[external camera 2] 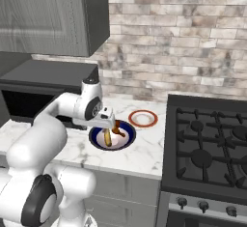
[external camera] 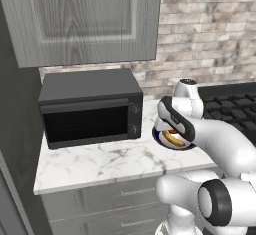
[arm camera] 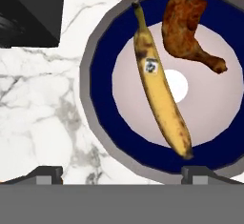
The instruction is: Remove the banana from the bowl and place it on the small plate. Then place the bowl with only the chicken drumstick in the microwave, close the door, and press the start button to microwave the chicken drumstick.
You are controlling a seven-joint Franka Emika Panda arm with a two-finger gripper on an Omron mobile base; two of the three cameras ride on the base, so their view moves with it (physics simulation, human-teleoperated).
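Yellow banana (arm camera: 159, 94) and chicken drumstick (arm camera: 187, 25) lie side by side in the bowl (arm camera: 102, 66) on the marble tabletop (arm camera: 43, 108), directly below the gripper (arm camera: 121, 171), jaws apart.

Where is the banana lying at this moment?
In the hand view the banana lies inside the bowl, left of the chicken drumstick, apart from it.

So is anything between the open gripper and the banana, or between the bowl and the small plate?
Nothing visible. The gripper hangs open directly above the banana in the bowl; the chicken drumstick lies beside it, apart. Bare counter separates the bowl from the small plate.
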